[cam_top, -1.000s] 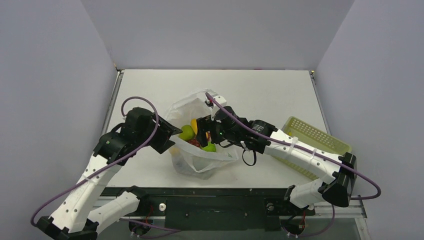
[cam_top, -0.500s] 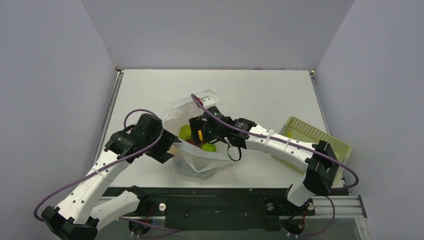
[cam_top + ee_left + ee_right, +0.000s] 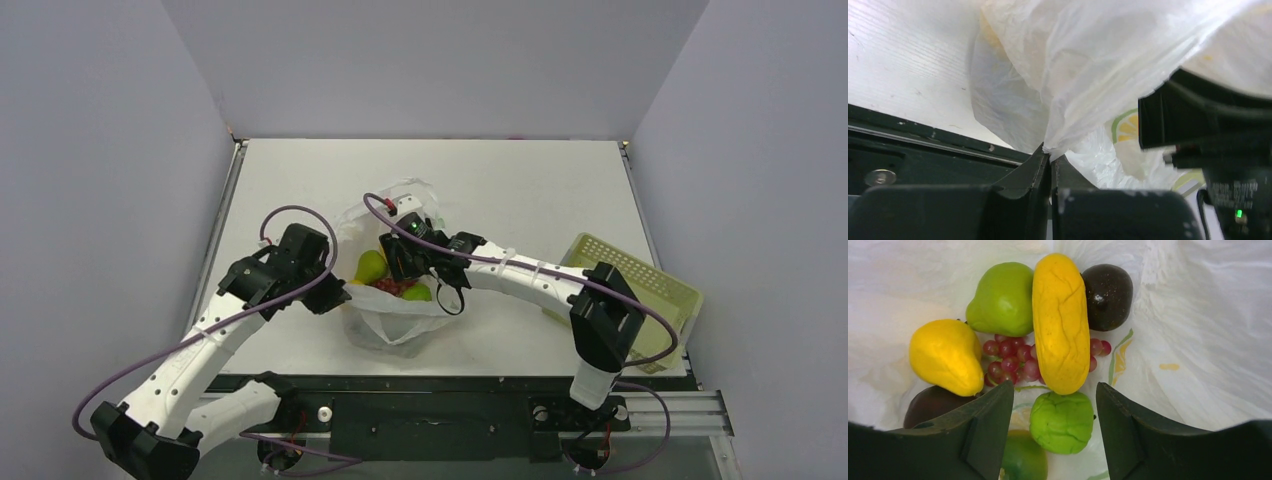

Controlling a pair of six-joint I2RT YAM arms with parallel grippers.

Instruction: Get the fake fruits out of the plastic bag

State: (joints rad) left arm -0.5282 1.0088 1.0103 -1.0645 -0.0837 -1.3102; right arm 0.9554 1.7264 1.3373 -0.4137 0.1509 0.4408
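Left wrist view shows the left gripper (image 3: 1049, 157) pinched shut on a fold of the plastic bag (image 3: 1088, 65), which sits on the tabletop (image 3: 520, 180) between its centre and near edge, so the mouth looks held open. Farther in, the right gripper (image 3: 1054, 386) hangs inside the bag with jaws apart, its tips flanking the end of the yellow banana (image 3: 1060, 322) and the green lime (image 3: 1061, 422), with the other fake fruits (image 3: 1002, 300) packed around them and at least one already out. I judge a later pick is in hand: next, lower onto the banana, close across its width, and lift clear without snagging the film.
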